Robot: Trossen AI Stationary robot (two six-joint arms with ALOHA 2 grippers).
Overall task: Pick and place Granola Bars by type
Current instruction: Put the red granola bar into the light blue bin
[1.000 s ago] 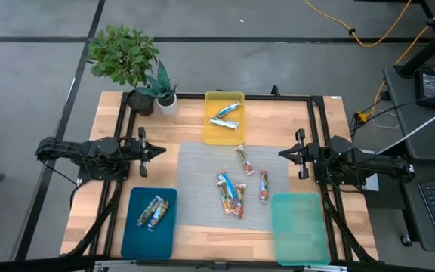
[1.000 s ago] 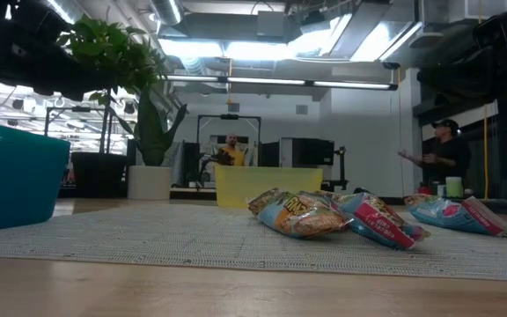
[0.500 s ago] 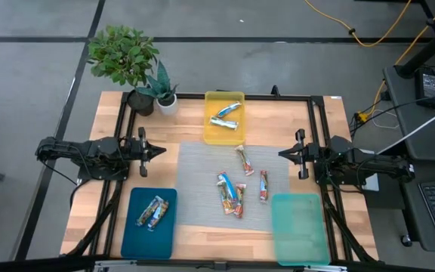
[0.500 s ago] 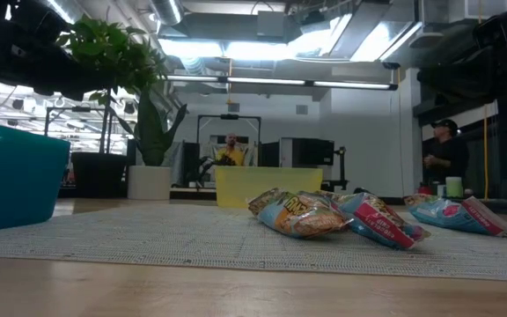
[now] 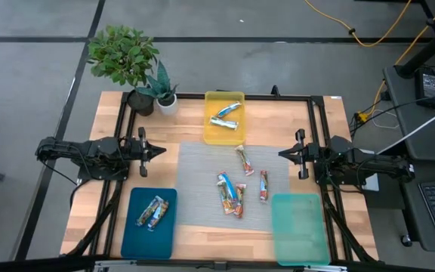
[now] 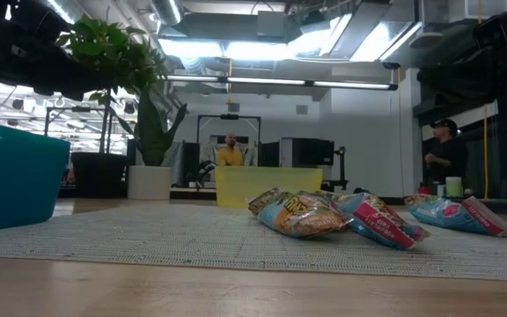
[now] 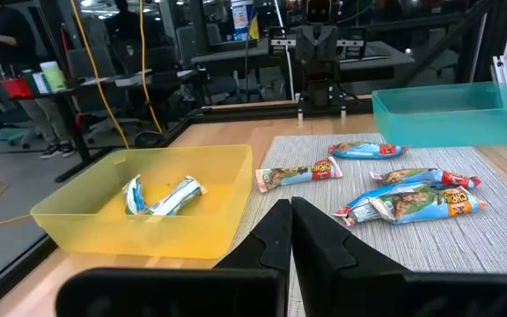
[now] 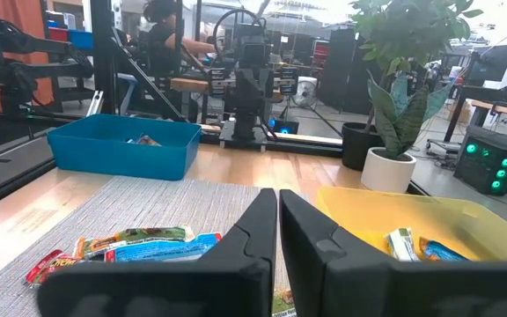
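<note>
Left gripper [image 5: 159,151] hangs at the left side of the wooden surface [image 5: 338,121], fingers pressed together and holding nothing, pointing inward at the grey woven mat [image 5: 202,204]. Right gripper [image 5: 282,154] mirrors it from the right side, likewise closed and empty. Both look parked clear of the mat, probably so the overhead camera sees every bar.

The sorting is partly done: 2 blue-and-white wrapped granola bars [image 5: 226,115] lie in the yellow plastic tray [image 5: 224,137] at the far edge, and 2 darker brown wrapped bars [image 5: 150,212] sit in the dark blue tray [image 5: 149,243] near the left arm. The translucent teal tray [image 5: 300,227] near the right arm looks empty.

About 5 loose shiny bars [image 5: 232,198] wait on the mat, some overlapping. The blue-and-red bar [image 5: 263,185] lies apart, nearest the teal tray, a likely right-arm pick.
</note>
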